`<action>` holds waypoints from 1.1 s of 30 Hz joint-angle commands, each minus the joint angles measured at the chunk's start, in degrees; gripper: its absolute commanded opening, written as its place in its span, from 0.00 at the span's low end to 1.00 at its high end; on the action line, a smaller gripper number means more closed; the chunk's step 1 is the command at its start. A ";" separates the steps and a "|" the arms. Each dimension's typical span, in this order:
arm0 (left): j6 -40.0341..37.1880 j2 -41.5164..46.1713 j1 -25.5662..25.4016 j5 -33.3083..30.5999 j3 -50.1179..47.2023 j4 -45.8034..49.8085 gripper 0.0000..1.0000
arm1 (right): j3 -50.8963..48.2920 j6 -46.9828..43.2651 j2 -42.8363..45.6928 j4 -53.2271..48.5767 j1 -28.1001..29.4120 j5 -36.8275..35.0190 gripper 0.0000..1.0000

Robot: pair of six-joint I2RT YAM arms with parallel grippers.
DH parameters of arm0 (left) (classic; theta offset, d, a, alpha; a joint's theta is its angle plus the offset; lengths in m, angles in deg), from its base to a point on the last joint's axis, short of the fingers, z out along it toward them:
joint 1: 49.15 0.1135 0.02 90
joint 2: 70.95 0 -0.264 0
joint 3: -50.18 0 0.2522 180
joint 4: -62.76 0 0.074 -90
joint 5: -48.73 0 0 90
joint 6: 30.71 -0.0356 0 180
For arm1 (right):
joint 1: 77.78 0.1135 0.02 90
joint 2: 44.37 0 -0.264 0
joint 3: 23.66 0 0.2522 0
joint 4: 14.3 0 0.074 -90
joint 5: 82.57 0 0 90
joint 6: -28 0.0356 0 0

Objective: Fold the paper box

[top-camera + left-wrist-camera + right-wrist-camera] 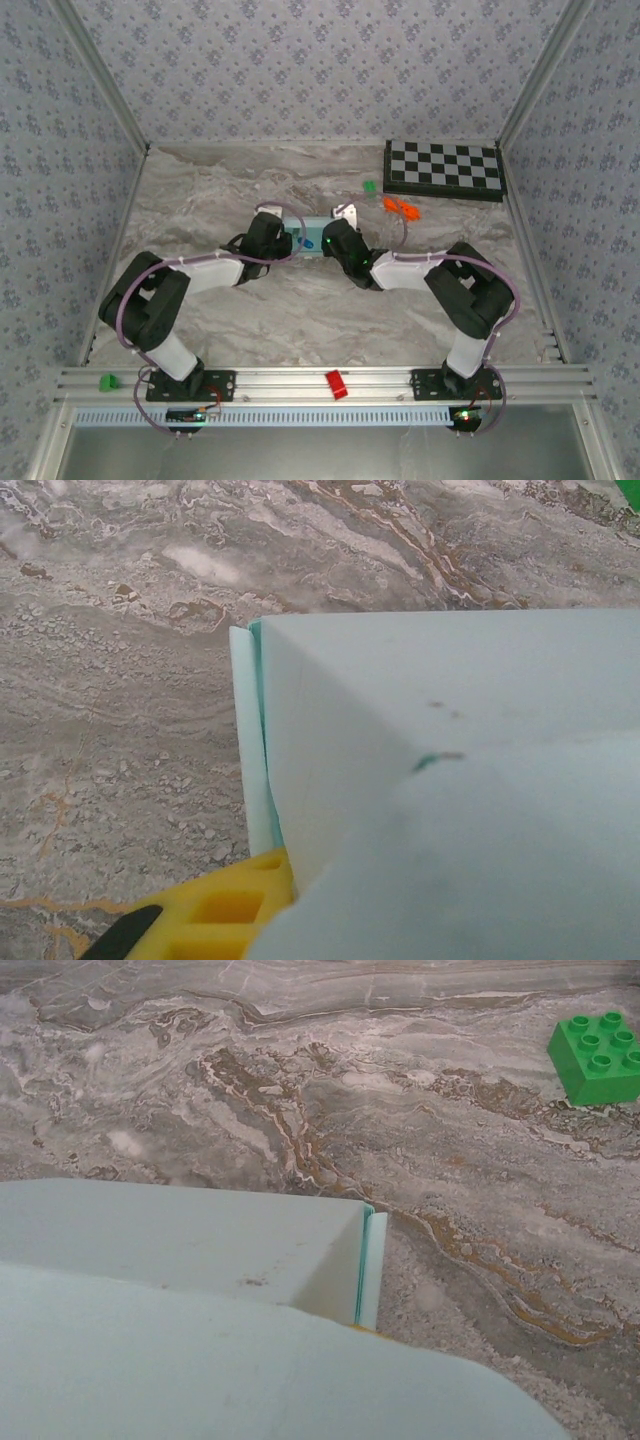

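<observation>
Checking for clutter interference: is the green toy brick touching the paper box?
Apart. The right wrist view shows bare marble tabletop between the green toy brick and the paper box.

Pale blue paper box [450, 780] close up — doubled edge upright, yellow gripper finger [225, 918] touching its lower corner, marbled table [120, 680] behind.

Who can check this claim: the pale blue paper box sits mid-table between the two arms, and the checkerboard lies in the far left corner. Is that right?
Not quite. The checkerboard lies in the far right corner, as the top external view shows. The rest stands: the paper box sits mid-table between the two arms.
</observation>
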 commanded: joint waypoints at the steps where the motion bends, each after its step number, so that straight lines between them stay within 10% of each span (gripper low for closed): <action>1: 0.63 1.75 -0.68 -1.29 -1.20 0.26 0.23 | -1.25 1.50 0.11 -1.92 0.85 -0.85 0.14; 25: -1.21 8.91 -0.69 -1.88 -8.28 -1.85 0.35 | -2.34 2.77 1.35 -3.50 1.49 -1.52 0.15; 33: -2.77 12.92 -0.68 -2.13 -10.20 -1.07 0.41 | -2.48 2.66 3.19 -4.88 1.75 -1.24 0.30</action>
